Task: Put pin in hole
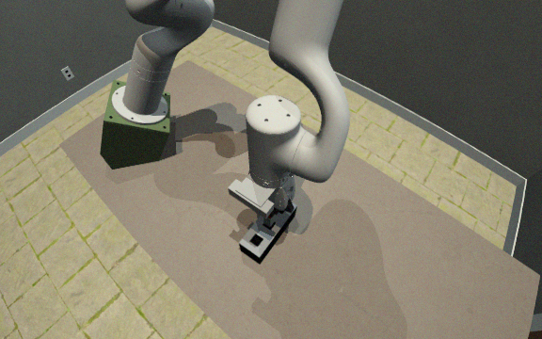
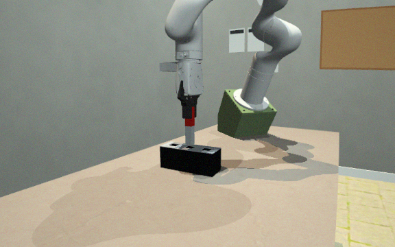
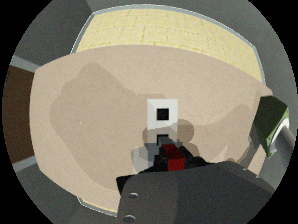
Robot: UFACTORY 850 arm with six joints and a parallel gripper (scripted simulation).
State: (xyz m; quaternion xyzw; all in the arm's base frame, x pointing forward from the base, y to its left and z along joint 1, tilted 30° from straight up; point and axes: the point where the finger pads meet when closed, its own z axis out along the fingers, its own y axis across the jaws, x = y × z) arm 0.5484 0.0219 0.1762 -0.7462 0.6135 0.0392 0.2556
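The black, grey-topped block (image 1: 248,247) (image 2: 190,160) (image 3: 152,108) stands upright on the table. It has three square holes: an end hole (image 1: 256,240) (image 2: 206,149) (image 3: 162,114), a middle hole (image 2: 190,147) (image 3: 162,138) and another end hole (image 2: 173,145), which the gripper hides in the wrist view. My gripper (image 2: 189,116) is shut on the red upper part of the pin (image 2: 190,134) (image 3: 176,164). The pin is upright, red end up. Its grey lower end lines up with the middle hole in the exterior view, at the block's rear top edge; whether it touches the block I cannot tell.
The table (image 1: 182,245) (image 2: 286,206) carries the green arm base (image 1: 135,143) (image 2: 230,118) (image 3: 268,117), well away from the block. The arm reaches over the table from there. Arm shadows fall around the block.
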